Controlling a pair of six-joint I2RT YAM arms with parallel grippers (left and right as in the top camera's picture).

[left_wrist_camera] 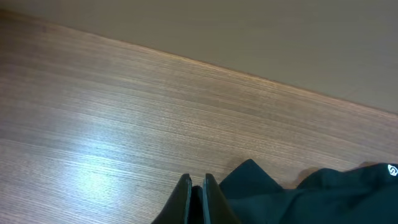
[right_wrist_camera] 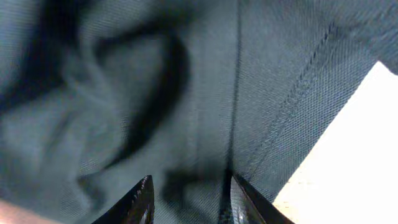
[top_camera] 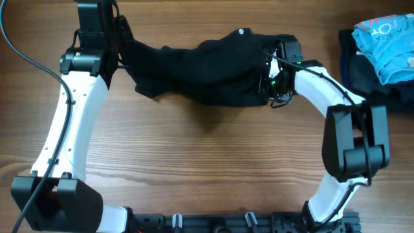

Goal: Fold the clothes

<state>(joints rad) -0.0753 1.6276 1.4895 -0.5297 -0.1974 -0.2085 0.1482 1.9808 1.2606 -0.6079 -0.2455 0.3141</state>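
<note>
One black T-shirt — left tool pinched together; right tool clamped on it.

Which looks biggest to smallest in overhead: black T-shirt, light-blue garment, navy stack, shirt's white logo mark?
1. black T-shirt
2-3. light-blue garment and navy stack: unsure, both cropped by the frame, stack partly covered
4. white logo mark

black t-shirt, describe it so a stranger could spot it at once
On the wooden table, look at the far side between the two white arms. The plain black short-sleeved T-shirt is stretched there. Unlike the light-blue lettered garment and dark navy stack at the right edge, it bears only a tiny white mark.
</note>
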